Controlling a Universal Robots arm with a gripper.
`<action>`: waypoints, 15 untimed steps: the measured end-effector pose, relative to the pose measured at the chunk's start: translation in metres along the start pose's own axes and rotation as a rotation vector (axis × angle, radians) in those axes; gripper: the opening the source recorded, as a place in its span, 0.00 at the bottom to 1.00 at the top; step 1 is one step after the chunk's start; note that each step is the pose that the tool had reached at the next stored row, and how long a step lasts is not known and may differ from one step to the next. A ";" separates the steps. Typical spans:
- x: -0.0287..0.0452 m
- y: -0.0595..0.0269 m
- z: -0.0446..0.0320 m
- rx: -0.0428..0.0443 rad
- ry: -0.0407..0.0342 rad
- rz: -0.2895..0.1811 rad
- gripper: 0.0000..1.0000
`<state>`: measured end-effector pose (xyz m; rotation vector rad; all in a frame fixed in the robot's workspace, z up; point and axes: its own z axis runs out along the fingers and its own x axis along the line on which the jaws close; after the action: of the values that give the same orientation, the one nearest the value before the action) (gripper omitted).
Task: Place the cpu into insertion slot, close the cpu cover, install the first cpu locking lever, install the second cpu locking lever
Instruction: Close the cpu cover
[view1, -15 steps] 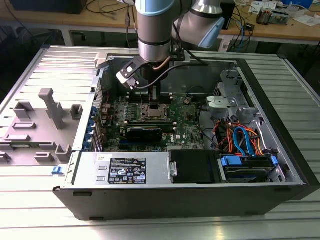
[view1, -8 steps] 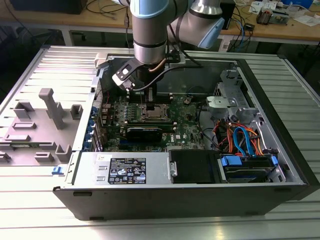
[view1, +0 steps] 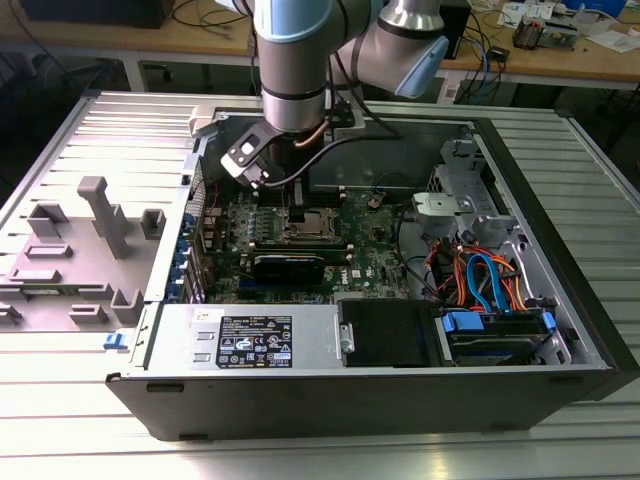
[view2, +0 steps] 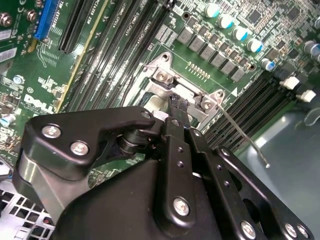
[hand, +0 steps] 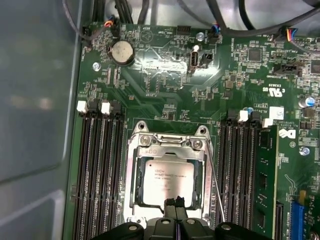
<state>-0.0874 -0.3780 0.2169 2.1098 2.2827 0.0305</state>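
The cpu (hand: 167, 177), a flat silver-grey square, lies in the insertion slot (hand: 131, 210) on the green board. The cpu cover (hand: 134, 175), a silver frame with a window, lies down around it. My gripper (hand: 175, 202) is shut, its two black fingertips pressed together with nothing between them, at the edge of the cover beside the chip. In the second wrist view the gripper (view2: 176, 101) reaches down onto the socket's silver frame (view2: 165, 75). A thin wire locking lever (hand: 216, 187) slants out from the socket's hinge end over the memory slots (view2: 245, 137). In the exterior view the arm (view1: 292, 70) stands over the socket (view1: 305, 227).
Rows of long black memory slots (hand: 97, 170) flank the socket on both sides. The open computer case (view1: 540, 250) walls in the board, with bundled cables (view1: 480, 275) and a drive bay at the exterior view's right. A grey fixture (view1: 95, 215) stands outside at the left.
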 end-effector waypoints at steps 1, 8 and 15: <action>0.0001 -0.0007 0.0006 -0.0002 0.0005 -0.001 0.11; 0.0005 -0.0043 0.0077 -0.0004 0.0035 -0.004 0.11; 0.0006 -0.0046 0.0073 -0.0009 0.0080 -0.007 0.11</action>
<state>-0.0918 -0.3778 0.2094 2.1053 2.2937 0.0398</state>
